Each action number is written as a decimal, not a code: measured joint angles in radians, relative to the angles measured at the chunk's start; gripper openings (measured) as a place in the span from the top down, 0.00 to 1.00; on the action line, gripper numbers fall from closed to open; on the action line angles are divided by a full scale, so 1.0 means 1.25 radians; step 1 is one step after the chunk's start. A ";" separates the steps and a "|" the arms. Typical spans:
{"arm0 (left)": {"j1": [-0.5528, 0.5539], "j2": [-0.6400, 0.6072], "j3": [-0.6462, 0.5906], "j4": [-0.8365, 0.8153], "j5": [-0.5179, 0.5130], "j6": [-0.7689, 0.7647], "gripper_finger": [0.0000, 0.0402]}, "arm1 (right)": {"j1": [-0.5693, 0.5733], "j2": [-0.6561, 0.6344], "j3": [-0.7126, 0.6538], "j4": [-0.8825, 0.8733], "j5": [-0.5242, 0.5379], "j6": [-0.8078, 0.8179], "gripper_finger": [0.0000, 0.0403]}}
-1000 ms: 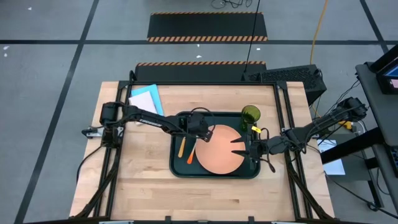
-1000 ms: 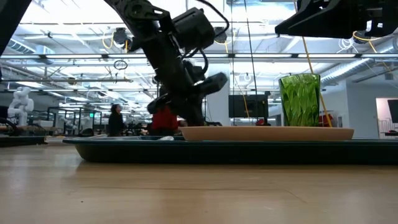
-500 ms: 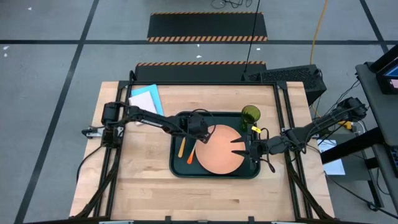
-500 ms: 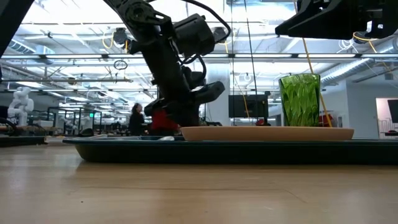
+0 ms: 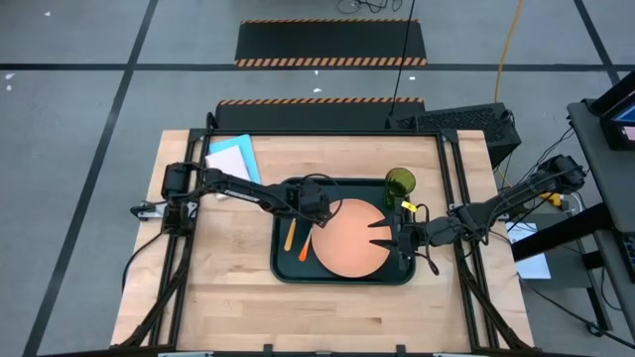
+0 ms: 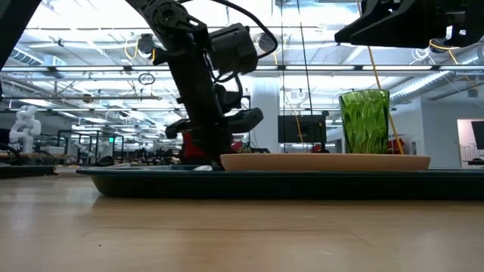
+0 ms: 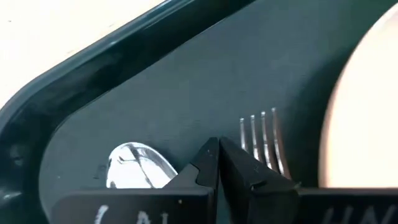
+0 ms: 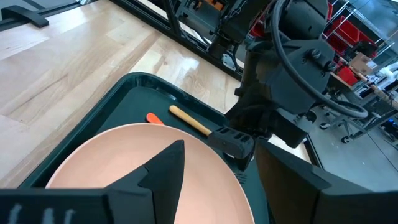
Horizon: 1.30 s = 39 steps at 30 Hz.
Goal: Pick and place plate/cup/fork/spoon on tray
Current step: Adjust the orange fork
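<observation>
I count 1 tray (image 5: 281, 266), 1 plate (image 5: 349, 238), 1 cup (image 5: 400, 182), 1 fork (image 7: 263, 142) and 1 spoon (image 7: 138, 167). All sit on the tray; the cup is in its far corner by the right arm. No words I can read (just white marks low in the left wrist view). My left gripper (image 7: 217, 158) is low over the tray, jaws pressed together on nothing, tips between spoon bowl and fork tines. My right gripper (image 5: 382, 236) hangs over the plate's edge, jaws about half open. A blue and white notebook (image 5: 231, 159) lies on the table beyond the tray.
</observation>
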<state>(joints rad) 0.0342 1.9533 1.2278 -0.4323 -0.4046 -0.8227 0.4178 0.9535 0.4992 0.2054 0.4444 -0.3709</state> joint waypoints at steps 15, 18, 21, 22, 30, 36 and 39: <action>-0.006 -0.039 0.001 0.107 -0.005 0.057 0.96 | 0.000 0.000 0.000 0.001 0.000 0.000 0.53; -0.005 -0.028 0.001 0.137 0.000 0.064 0.96 | 0.000 0.000 0.000 0.001 0.000 0.000 0.53; -0.008 -0.027 0.000 0.133 0.003 0.056 0.96 | 0.000 0.000 0.000 0.003 0.000 0.000 0.53; -0.009 -0.028 0.001 0.132 0.003 0.056 0.96 | 0.000 0.000 0.000 0.003 0.000 0.000 0.53; -0.010 -0.013 -0.001 0.107 0.010 0.044 0.96 | 0.000 0.000 0.000 0.003 0.000 0.000 0.53; -0.004 0.012 0.000 0.098 0.017 0.043 0.96 | 0.000 0.000 0.000 0.004 0.000 0.000 0.53; -0.001 0.017 0.000 0.095 0.012 0.040 0.96 | 0.000 0.000 0.000 0.004 0.000 0.000 0.53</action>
<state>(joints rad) 0.0330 1.9743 1.2274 -0.3132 -0.3901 -0.7731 0.4183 0.9539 0.4992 0.2101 0.4446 -0.3710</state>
